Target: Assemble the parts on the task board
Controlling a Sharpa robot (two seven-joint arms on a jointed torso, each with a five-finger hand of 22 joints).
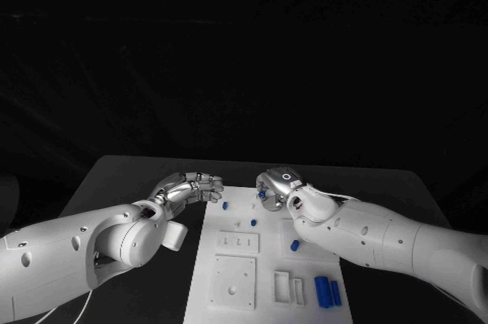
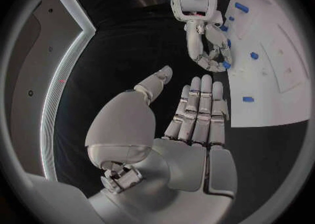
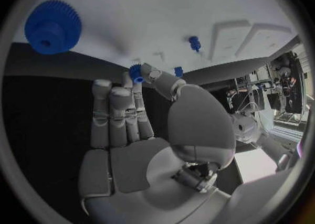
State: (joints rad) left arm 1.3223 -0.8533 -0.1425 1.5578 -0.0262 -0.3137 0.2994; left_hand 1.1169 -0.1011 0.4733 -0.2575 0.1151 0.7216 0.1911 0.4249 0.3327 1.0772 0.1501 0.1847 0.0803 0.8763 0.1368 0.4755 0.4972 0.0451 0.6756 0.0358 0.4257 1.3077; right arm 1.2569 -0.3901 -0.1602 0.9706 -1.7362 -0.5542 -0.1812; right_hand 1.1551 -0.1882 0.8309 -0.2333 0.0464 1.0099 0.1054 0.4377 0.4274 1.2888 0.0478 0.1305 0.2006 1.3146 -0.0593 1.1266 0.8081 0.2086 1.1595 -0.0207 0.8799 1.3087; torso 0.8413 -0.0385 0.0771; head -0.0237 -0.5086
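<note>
The white task board (image 1: pixel 232 264) lies in the middle of the black table. My right hand (image 1: pixel 280 188) hovers over the board's far end and pinches a small blue gear (image 3: pixel 136 72) between thumb and a fingertip. A large blue gear (image 3: pixel 52 26) rests on the board close to that hand. My left hand (image 1: pixel 190 188) hangs over the black table just beyond the board's far left corner, holding nothing, its fingers (image 2: pixel 197 108) stretched side by side and the thumb apart. The left wrist view catches the right hand (image 2: pixel 207 45) curled over the board edge.
Small blue pegs (image 1: pixel 225 205) (image 1: pixel 253 222) (image 1: pixel 295 245) are scattered on the board, and two blue cylinders (image 1: pixel 324 291) lie at its near right beside rectangular slots (image 1: pixel 283 285). Raised square plates (image 1: pixel 237 241) sit mid-board. Bare table (image 1: pixel 132 176) stretches left and right.
</note>
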